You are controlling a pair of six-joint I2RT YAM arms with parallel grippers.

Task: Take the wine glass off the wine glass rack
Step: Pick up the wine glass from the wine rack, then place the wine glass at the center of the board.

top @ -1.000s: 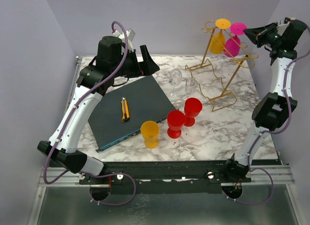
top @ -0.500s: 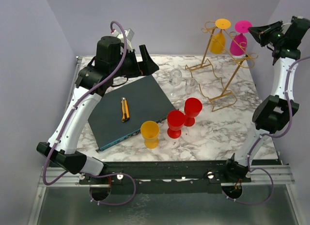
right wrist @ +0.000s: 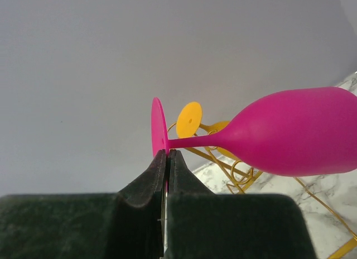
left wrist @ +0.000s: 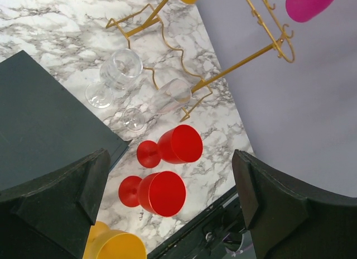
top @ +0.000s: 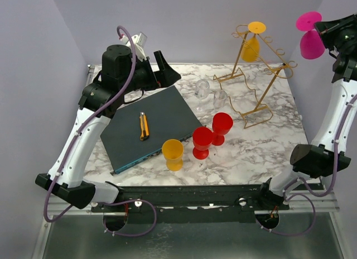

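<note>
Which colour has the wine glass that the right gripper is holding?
The wine glass is bright pink, clearest in the right wrist view.

Matt wine glass (right wrist: 290, 139), metal-wire rack (left wrist: 240, 67)

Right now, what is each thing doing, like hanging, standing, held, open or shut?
wine glass rack, standing on the table
pink wine glass, off the rack, upside down, held by its foot
right gripper, shut on the pink wine glass
left gripper, open, empty
yellow wine glass, hanging upside down on the rack
red glasses, both upright
clear glasses, both upright
orange glass, upright
utility knife, lying on the dark board
</note>
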